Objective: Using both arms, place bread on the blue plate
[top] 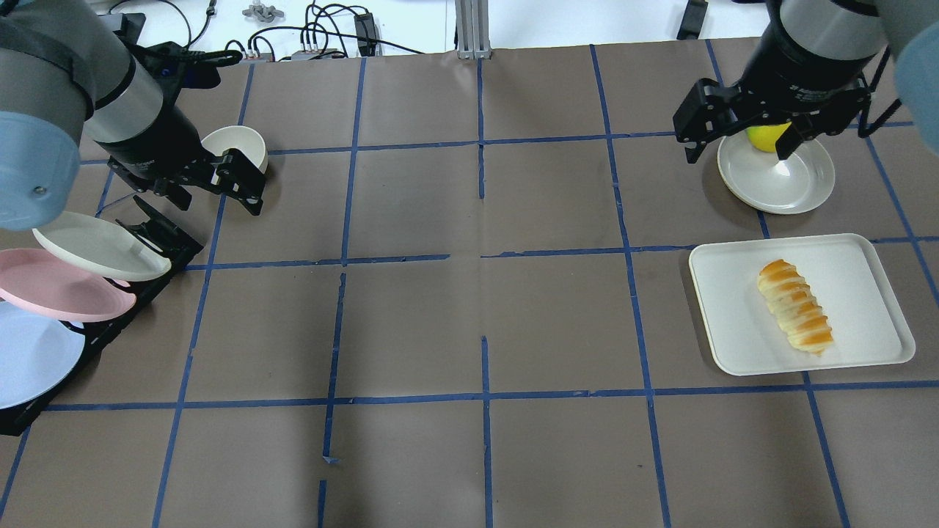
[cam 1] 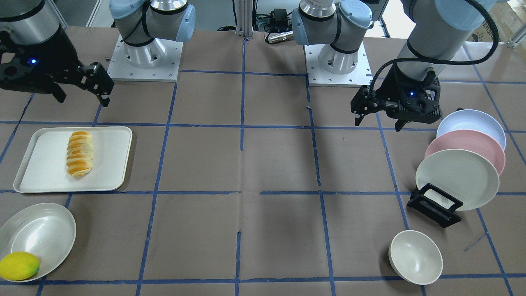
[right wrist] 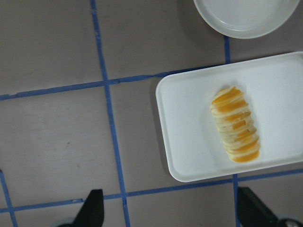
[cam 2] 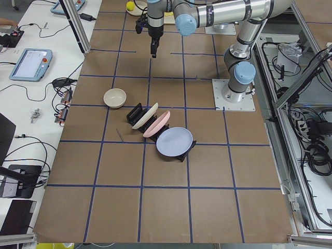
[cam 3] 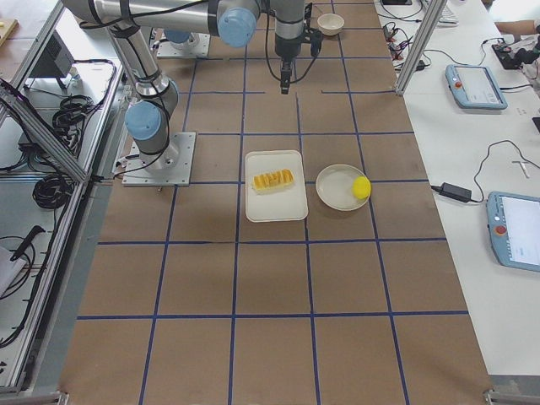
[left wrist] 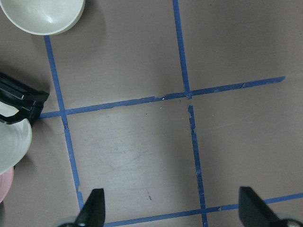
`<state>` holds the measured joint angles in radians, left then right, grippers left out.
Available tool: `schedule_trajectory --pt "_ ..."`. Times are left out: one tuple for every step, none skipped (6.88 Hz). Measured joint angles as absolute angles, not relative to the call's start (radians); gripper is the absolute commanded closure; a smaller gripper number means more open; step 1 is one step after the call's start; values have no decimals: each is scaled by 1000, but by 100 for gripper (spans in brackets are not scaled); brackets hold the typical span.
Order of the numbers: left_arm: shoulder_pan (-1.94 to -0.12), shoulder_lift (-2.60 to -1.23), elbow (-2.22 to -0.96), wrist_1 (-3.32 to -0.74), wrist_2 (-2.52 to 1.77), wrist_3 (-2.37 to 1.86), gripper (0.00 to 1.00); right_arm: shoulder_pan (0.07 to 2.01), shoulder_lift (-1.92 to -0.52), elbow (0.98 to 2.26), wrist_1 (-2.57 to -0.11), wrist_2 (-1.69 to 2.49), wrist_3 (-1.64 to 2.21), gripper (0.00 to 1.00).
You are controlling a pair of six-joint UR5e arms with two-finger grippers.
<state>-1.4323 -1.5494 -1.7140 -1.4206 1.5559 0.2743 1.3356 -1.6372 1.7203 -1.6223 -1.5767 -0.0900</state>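
The bread, a ridged orange-and-cream loaf, is lying on a smooth white tray at the table's three o'clock, seen from overhead. It is probably light and soft, suiting a gentle pinch across its middle. The right gripper and the left gripper are hovering spread and empty. The matte blue plate is leaning in a black rack at nine o'clock.

bread lying on tray, blue plate tilted

Bread on white tray; blue plate in rack.
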Motion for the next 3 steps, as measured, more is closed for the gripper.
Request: schedule_trajectory --pt "-1428 -1544 -1715 -1435 1562 274 0 1262 -1617 1798 -1696 -1578 -118 0" --pt "-1399 -1529 -1723 -1450 1572 297 0 1218 -1576 1863 -1794 -1580 -137 0" --pt "-1314 -1508 -1728 -1467 1575 370 0 1199 -1519 1898 -1867 -1582 -144 0"
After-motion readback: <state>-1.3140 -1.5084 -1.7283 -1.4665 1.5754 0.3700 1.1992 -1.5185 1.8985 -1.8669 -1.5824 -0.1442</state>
